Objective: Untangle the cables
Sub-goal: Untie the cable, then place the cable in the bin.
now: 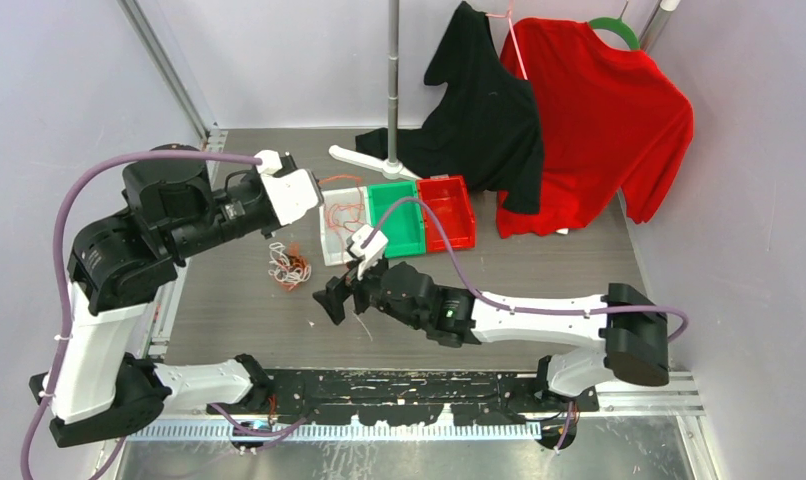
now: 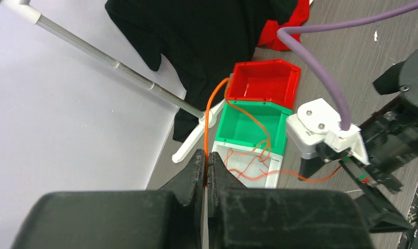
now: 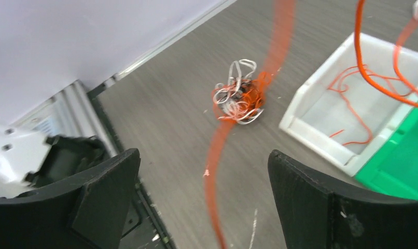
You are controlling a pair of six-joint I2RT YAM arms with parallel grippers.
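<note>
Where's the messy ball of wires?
In the top view, the tangle of cables lies on the table, just left of the white bin.

The grey wood-grain table [image 1: 539, 290] carries a small tangle of white and orange cables [image 1: 288, 266] on its left part. Farther back, a white bin [image 1: 345, 252], a green bin [image 1: 382, 205] and a red bin [image 1: 457, 205] stand side by side, from left to right. The white foot of a stand [image 1: 364, 162] lies just behind them.

We see a small knot of white and orange cables [image 1: 289, 266] with a dark bit inside. It lies on the tabletop left of centre, about midway between the near and far edges. Loose orange strands [image 3: 352, 96] curl in the white bin [image 3: 316, 146]. One long orange cable [image 2: 206, 124] is pinched in the left gripper [image 2: 206, 162] and arcs over the green bin [image 2: 238, 129].
</note>
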